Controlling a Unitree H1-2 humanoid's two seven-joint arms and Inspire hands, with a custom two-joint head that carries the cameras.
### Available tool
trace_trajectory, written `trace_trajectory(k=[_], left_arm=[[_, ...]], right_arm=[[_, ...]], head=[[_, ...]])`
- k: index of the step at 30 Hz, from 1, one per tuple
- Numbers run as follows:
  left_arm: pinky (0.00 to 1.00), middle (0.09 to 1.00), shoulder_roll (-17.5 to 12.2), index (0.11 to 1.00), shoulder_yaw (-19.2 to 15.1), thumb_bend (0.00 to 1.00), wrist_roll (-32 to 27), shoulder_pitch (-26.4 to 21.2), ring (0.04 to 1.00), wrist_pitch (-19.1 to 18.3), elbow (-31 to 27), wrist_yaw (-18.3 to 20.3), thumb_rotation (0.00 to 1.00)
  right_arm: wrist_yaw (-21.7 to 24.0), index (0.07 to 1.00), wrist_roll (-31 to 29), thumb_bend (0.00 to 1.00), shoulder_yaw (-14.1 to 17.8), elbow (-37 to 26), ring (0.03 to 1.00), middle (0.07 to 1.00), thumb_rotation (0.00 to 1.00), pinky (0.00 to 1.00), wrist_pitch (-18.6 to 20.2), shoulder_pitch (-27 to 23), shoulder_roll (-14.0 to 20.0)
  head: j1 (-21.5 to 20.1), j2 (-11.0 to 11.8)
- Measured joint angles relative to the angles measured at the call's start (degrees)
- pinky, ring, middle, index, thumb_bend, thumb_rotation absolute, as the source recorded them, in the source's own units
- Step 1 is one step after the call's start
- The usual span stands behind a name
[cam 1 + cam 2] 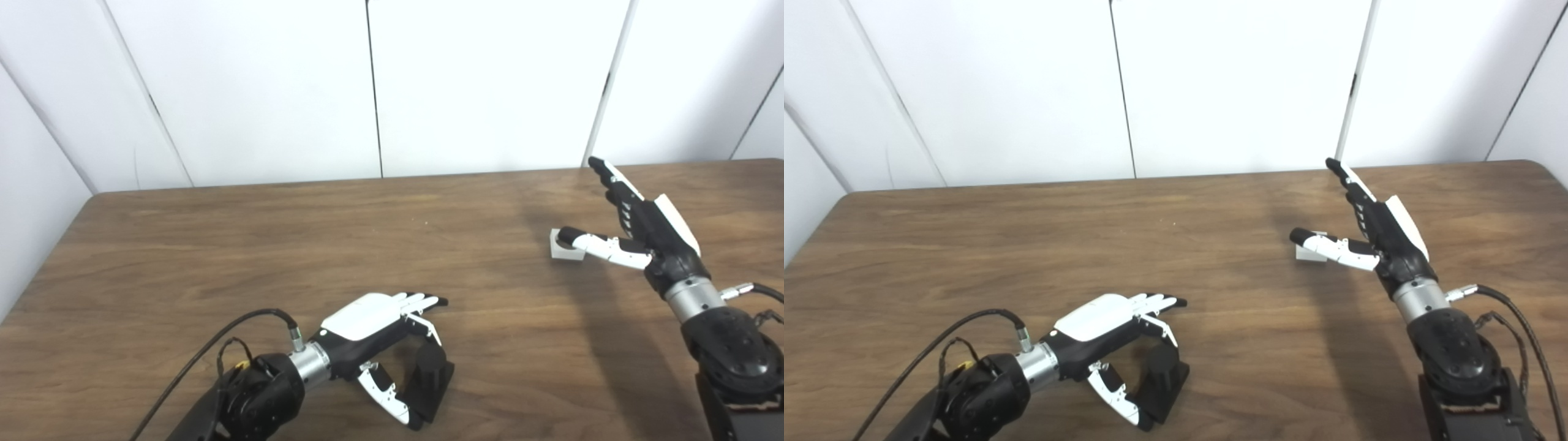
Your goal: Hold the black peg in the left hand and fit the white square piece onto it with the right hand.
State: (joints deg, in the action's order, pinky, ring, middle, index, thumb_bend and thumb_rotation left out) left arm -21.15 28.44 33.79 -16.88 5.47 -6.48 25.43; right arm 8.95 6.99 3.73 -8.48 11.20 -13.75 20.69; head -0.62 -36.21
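The black peg [432,371], a short cylinder on a square black base, is over the wooden table [294,245] near the front edge. My left hand [367,321] is around it, the other fingers stretched out above the peg and thumb lying along the base's near side. It holds the peg between the bent index finger and the thumb. The white square piece [565,250] lies on the table at the right. My right hand [643,231] is open beside it, fingers pointing up and away and the thumb lying over the piece's top. Part of the piece is hidden by the thumb.
White wall panels [380,92] stand behind the table's far edge. A black cable [202,352] loops off my left wrist above the table's front left. Bare wood stretches between the two hands.
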Motion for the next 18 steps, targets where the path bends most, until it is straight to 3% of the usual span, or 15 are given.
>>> trace_trajectory(k=[8, 14, 18], left_arm=[[1.00, 1.000, 0.0, 0.563, -0.2, 0.95, 0.0, -0.1, 1.000, 0.5, 0.5, -0.1, 0.28], [1.00, 1.000, 0.0, 0.570, -0.3, 0.95, 0.0, -0.2, 1.000, 0.8, 0.8, -0.4, 0.28], [1.00, 1.000, 0.0, 0.575, -0.4, 0.95, -0.1, -0.2, 1.000, 0.7, 0.8, -0.2, 0.27]], right_arm=[[0.8, 0.927, 2.6, 0.81, -1.2, 5.9, 1.000, 0.993, 0.34, 1.00, 1.5, -5.1, 3.1], [3.4, 0.880, 9.8, 0.87, -6.8, 10.5, 1.000, 1.000, 0.37, 1.00, 2.3, -8.7, 9.3], [5.1, 0.811, 14.6, 0.90, -10.5, 12.1, 1.000, 1.000, 0.31, 1.00, 3.5, -11.0, 11.8]], head=[[-0.2, 0.2], [-0.4, 0.4], [-0.5, 0.5]])
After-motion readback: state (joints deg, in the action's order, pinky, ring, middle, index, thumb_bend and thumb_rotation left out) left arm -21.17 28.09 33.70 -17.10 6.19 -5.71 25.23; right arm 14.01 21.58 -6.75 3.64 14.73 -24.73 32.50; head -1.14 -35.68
